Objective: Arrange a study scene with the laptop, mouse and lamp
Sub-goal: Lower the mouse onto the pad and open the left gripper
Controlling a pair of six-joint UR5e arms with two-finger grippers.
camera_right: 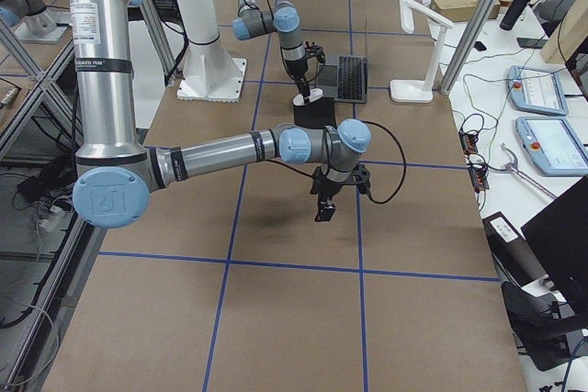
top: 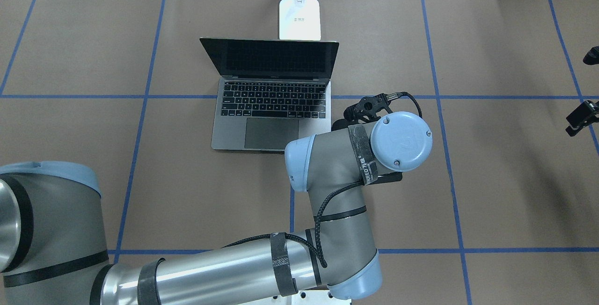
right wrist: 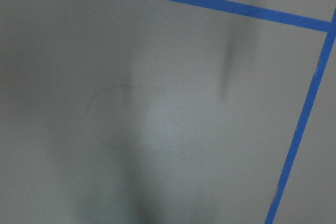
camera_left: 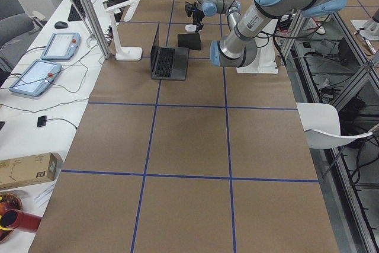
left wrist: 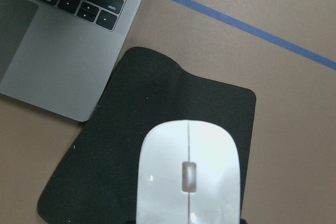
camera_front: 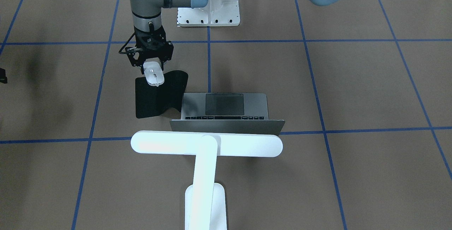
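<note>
Step in hand, as I read it: put the mouse down on the mat. Nearest the robot, the left claw (camera_front: 153, 66) reaches across to the right of the laptop and is closed on the mouse (left wrist: 189, 177), one finger on each long side. It holds the mouse over the near edge of the black mat (left wrist: 105, 171). The mouse is held well above the mat, not touching it. To do it well: carry it a bit farther so it sits over the middle of the mat and not its edge. Keep it level, with its long axis parallel to the laptop's side. Come straight down and open only once the base is seated, then lift straight up so the fingers don't drag it. Stay off the mat's left side, which looks wavy and touches the laptop's near right corner, so the mouse could rock there. The mouse is small, white, glossy and oval, with a low profile, a thin centre seam and a small grey scroll strip. The shell is probably slippery, so release it gently. The right claw (camera_right: 323, 207) hangs over bare counter (top: 505, 178) well to the right, holding nothing I can see; it is fully open. Farther back, the laptop (top: 276, 108) is open with its screen dark. Farthest is the lamp (camera_front: 206, 145), standing just behind the lid with its bar over the lid's top edge.
</note>
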